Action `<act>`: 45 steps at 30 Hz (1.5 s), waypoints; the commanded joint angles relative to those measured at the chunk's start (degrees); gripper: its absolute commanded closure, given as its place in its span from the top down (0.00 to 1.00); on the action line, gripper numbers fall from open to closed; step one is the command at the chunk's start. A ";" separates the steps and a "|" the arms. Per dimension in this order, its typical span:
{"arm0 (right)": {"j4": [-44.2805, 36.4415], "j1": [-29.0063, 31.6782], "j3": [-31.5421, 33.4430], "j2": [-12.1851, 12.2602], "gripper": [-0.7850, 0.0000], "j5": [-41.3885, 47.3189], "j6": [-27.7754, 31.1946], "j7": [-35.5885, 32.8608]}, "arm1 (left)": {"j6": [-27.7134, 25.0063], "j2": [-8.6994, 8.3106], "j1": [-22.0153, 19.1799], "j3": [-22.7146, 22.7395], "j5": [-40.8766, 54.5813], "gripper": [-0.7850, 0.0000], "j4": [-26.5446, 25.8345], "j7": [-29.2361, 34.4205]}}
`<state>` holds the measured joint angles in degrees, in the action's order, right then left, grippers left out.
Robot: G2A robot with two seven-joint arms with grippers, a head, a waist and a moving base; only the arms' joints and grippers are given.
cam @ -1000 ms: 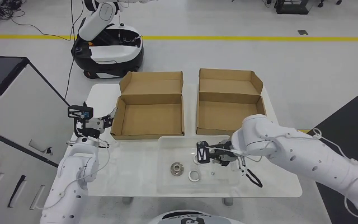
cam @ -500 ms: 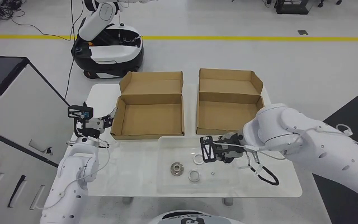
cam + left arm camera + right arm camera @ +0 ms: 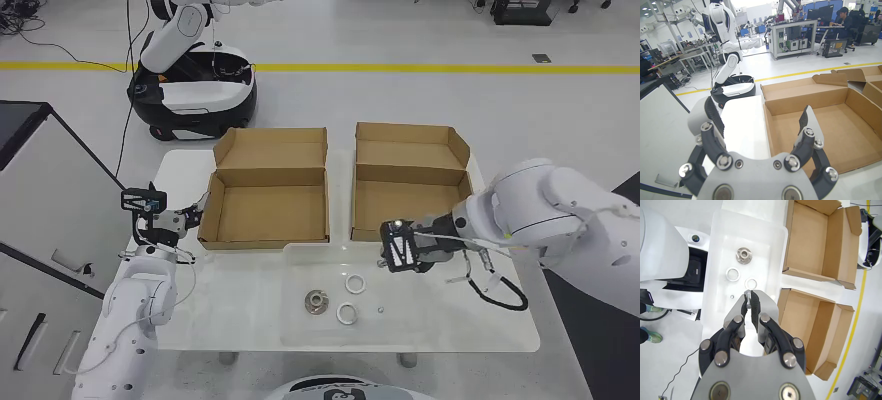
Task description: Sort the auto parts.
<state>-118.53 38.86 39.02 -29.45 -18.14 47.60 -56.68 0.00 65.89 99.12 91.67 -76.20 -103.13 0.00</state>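
Bolt [image 3: 747,303]: bright shiny metal, threaded shank. Bushing [image 3: 743,255]: machined metal, satin grey. Ring [image 3: 732,273]: brushed metal. Washer [image 3: 750,283]: white, matt, could be plastic. Nut [image 3: 731,296]: small, metallic. Tray [image 3: 721,237]: translucent white plastic, glossy. Left box [image 3: 268,210] and right box [image 3: 408,205]: matt brown corrugated cardboard. Right gripper [image 3: 749,295] and left gripper [image 3: 757,106]: black ribbed rubbery pads [image 3: 755,308], matt silver plates, glossy black links, shiny screws. Table [image 3: 185,180]: smooth white.
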 commanded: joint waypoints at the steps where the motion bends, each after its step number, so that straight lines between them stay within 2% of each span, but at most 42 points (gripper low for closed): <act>1: 0.73 -0.08 0.69 0.61 0.00 0.43 1.17 1.18 | 0.00 0.00 0.00 0.00 0.00 1.00 0.00 0.00; 11: 5.84 1.24 5.30 3.53 0.00 4.16 10.40 10.40 | 0.00 0.00 0.00 0.00 0.00 1.00 0.00 0.00; 22: 6.04 2.97 8.69 5.23 0.00 11.93 10.40 19.12 | 0.00 0.00 0.00 0.00 0.00 1.00 0.00 0.00; 34: 4.78 6.26 9.03 4.94 0.00 16.86 10.40 30.23 | 0.00 0.00 0.00 0.00 0.00 1.00 0.00 0.00; 38: 4.31 6.94 8.80 4.37 0.00 19.83 10.40 31.98 | 0.00 0.00 0.00 0.00 0.00 1.00 0.00 0.00; 45: 4.31 6.94 8.80 4.37 0.00 19.83 10.40 31.98 | 0.00 0.00 0.00 0.00 0.00 1.00 0.00 0.00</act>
<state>-114.24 45.81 47.81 -25.10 1.80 58.00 -24.65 0.00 65.89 99.12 91.67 -76.20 -103.13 0.00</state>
